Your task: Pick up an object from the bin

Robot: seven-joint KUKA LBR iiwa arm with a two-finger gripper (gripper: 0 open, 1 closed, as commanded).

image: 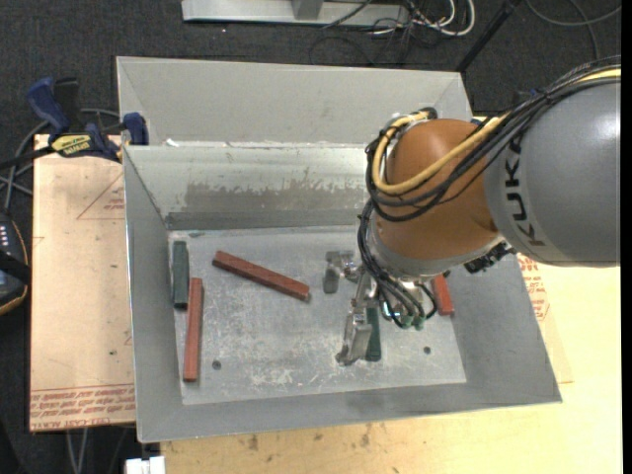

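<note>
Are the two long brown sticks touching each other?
No, the slanted brown stick in the middle lies clear of the left brown stick.

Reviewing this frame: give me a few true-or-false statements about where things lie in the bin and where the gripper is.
1. A reddish-brown bar lies slantwise in the bin, left of the gripper. True.
2. A second reddish-brown bar lies along the left wall. True.
3. The dark green bar lies against the right wall. False: it lies by the left wall.
4. The gripper is raised outside the bin. False: it is down inside, right of centre.
</note>
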